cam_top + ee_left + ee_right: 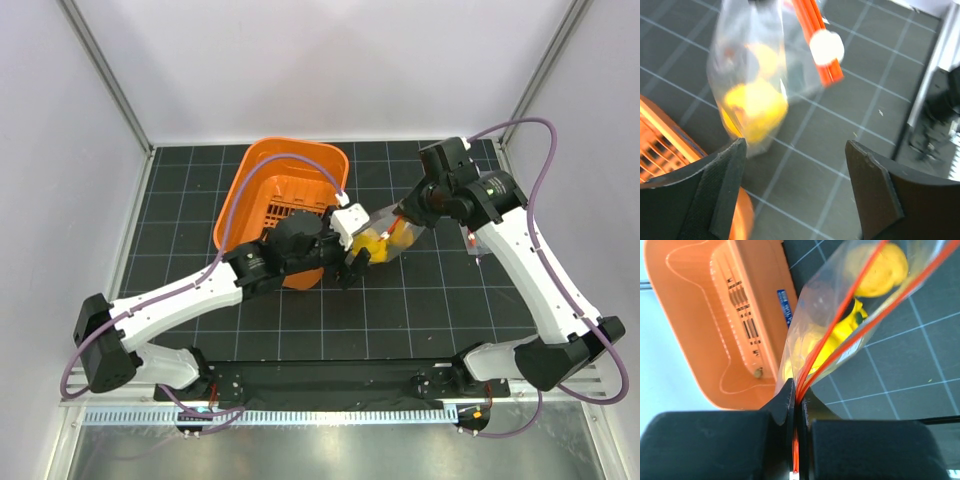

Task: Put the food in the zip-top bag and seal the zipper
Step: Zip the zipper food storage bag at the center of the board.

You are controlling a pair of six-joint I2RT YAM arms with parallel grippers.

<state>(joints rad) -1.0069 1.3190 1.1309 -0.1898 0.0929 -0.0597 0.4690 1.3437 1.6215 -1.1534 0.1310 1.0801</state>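
The zip-top bag (388, 240) hangs clear above the mat, with yellow food (372, 247) inside it. My right gripper (405, 212) is shut on the zipper (840, 315) at one end, and the two red-orange strips run out from between its jaws (799, 400). In the right wrist view the yellow food (880, 267) shows through the bag's film. My left gripper (796, 165) stands open just left of the bag (747, 75), with nothing between its fingers. The white slider (826, 47) sits on the zipper (812, 25) above the food (755, 107).
An orange basket (285, 190) stands on the black gridded mat behind my left arm, and its rim (660, 145) is close to my left finger. A second small clear pouch (476, 245) lies on the mat under my right arm.
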